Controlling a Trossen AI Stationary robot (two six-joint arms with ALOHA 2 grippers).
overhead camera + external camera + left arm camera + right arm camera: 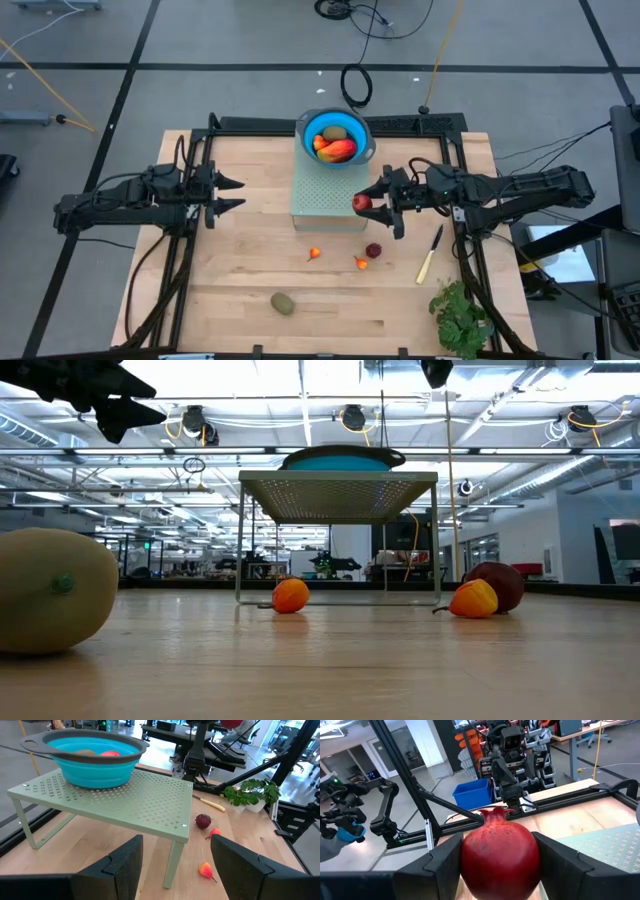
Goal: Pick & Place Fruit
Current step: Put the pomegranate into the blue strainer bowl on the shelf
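Now, right gripper: my two dark fingers are clamped on a dark red round fruit, one on each side of it; I hold it in the air at the right edge of the pale green rack, clear of the tabletop.
Held fruit: it has a small crown on top and fills the gap between my fingers in the right wrist view; from above it shows as a red dot just beside the rack's right edge.
Left gripper: my fingers stand apart with nothing between them, pointing at the rack from its left side, raised off the wood.
Blue bowl: it sits on the far end of the rack; inside lie a larger orange-red oblong and a brownish-green piece, touching each other.
Second dark red fruit: on the wooden table in front of the rack, near its right corner.
Small orange-red pieces: one lies just beside that dark red fruit, another lies to its left, both on the wood in front of the rack.
Brownish-green oval: alone on the table nearer the front edge, well apart from the others; it looms large at the left of the low view.
Yellow-handled knife: flat on the table below my right arm.
Leafy green bunch: at the table's front right corner.
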